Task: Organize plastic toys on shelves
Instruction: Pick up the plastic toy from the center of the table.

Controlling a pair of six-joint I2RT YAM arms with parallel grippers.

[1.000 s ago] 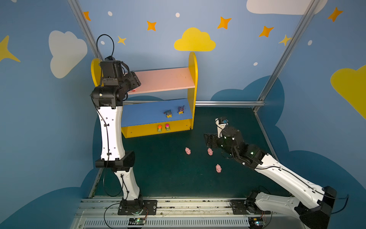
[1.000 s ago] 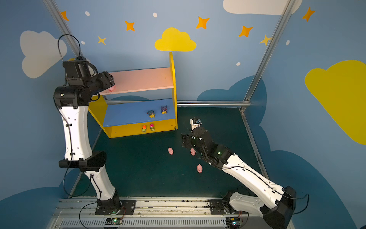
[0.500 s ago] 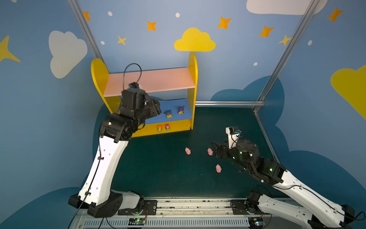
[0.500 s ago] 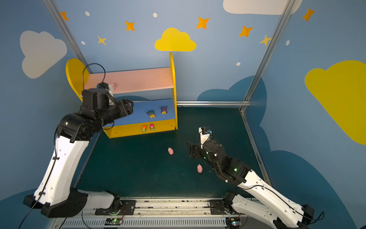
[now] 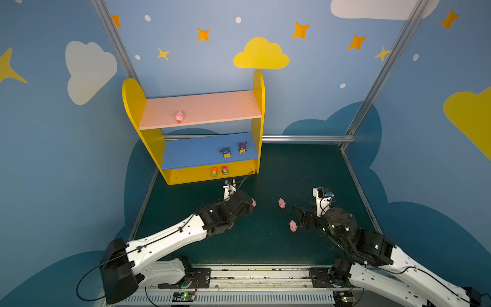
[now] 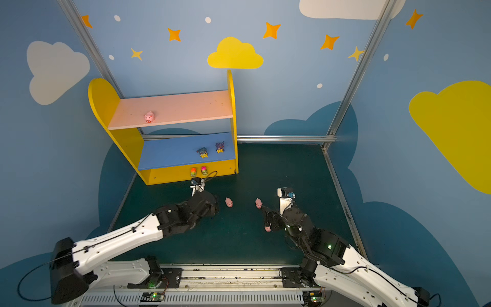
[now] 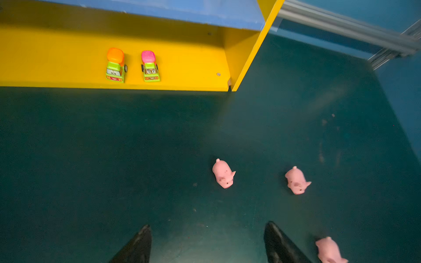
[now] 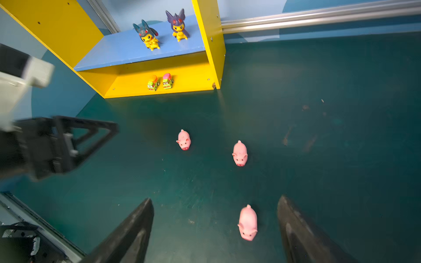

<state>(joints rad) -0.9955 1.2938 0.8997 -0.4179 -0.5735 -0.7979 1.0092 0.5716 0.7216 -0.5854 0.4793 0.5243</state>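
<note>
Five of the eight plastic toys stand sorted on the shelves (image 5: 259,106): one pink pig (image 5: 179,117) on the pale pink upper board (image 5: 218,106), two yellow figures (image 5: 226,152) on the blue lower board (image 5: 191,156), two green cars (image 7: 116,66) on the yellow base (image 7: 45,57). Three pigs (image 5: 282,203) lie out on the dark green floor (image 5: 305,164), well apart from the unit, so the job looks a little over half done. The left gripper (image 7: 208,227), fingers spread and empty, hangs low just short of the nearest pig (image 7: 224,174). The right gripper (image 8: 215,199), also spread wide, hangs above and just short of a third pig (image 8: 247,223). A grasp and a lift to the upper board seem next.
</note>
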